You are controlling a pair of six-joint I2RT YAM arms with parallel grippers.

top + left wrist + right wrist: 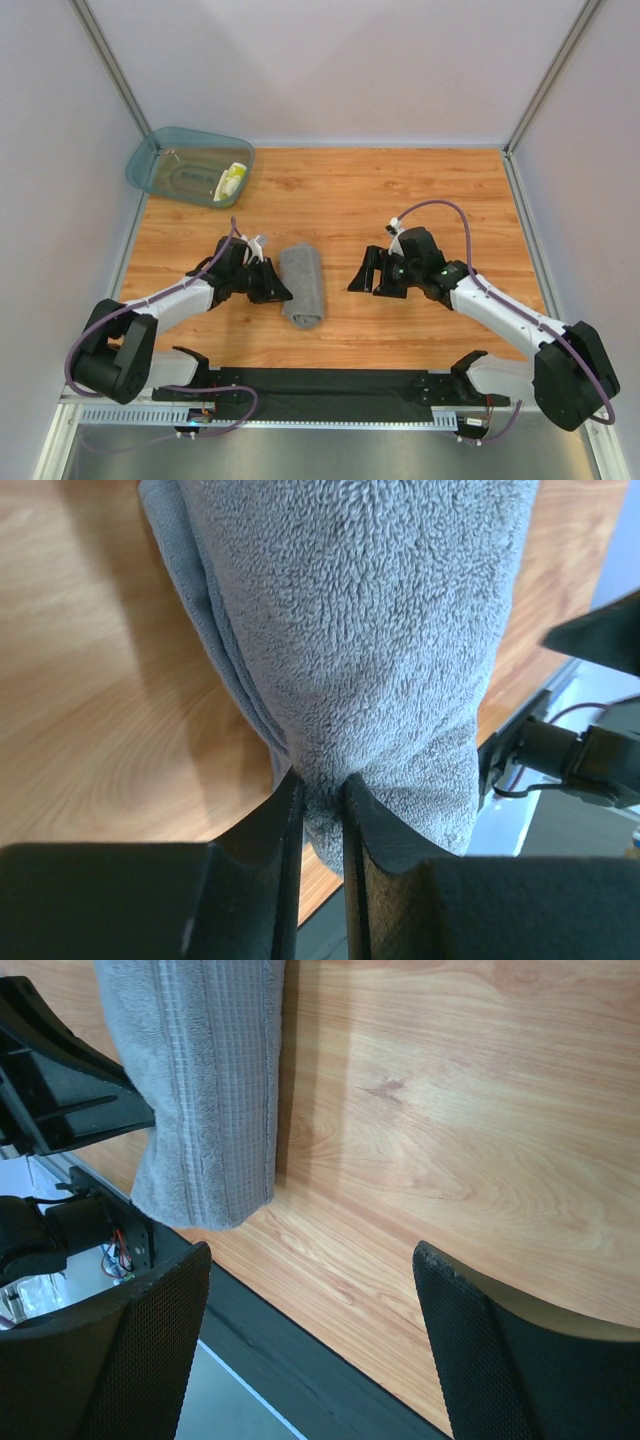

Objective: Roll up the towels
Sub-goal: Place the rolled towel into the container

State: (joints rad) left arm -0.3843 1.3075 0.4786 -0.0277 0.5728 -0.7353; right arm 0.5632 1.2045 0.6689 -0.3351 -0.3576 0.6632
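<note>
Toward the near side of the wooden table (400, 200), the grey towel (302, 285) lies as a thick roll between the two arms, its length running away from their bases. On its left, the left gripper (322, 783) has its jaws drawn nearly together, nipping a fold of terry close to the roll's near end. On the other side, apart from the roll, the right gripper (310, 1260) stands wide and empty over bare wood. Farther off, at the far left corner, the small yellow-and-white cloth (230, 182) sits bunched inside the teal tub (150, 165). I judge the grey roll about finished. The next move calls for letting go of the pinch without tugging the roll loose, then closing the right gripper on the roll's right side to adjust it.
</note>
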